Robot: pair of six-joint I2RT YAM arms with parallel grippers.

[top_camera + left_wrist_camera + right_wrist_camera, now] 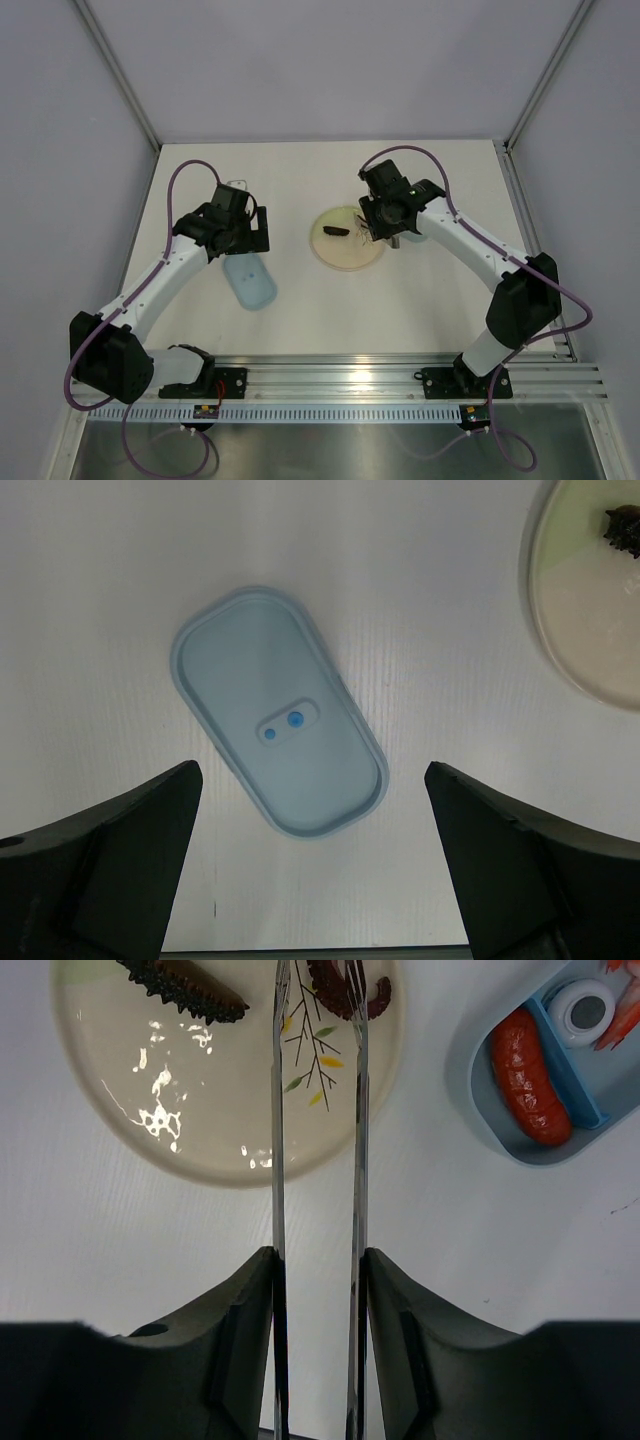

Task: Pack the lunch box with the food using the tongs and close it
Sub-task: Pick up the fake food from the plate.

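My right gripper (318, 1260) is shut on the slim metal tongs (278, 1160), whose two blades run up over the pale-yellow plate (200, 1120). The blade tips reach a dark red food piece (330, 982); the right blade crosses it. A spiky dark brown piece (180, 985) lies to its left. The pale-blue lunch box (480, 1110) at the right holds a red sausage (525, 1075), a small round white piece with a dark grey centre and shrimp (625, 1000). Its flat blue lid (280, 725) lies on the table just ahead of my open, empty left gripper (310, 860).
From above, the plate (347, 250) sits mid-table with the right gripper (378, 222) at its right edge, the lid (250, 282) to its left below the left gripper (252, 228). The lunch box (413, 237) is mostly hidden under the right arm. Enclosure walls surround the table.
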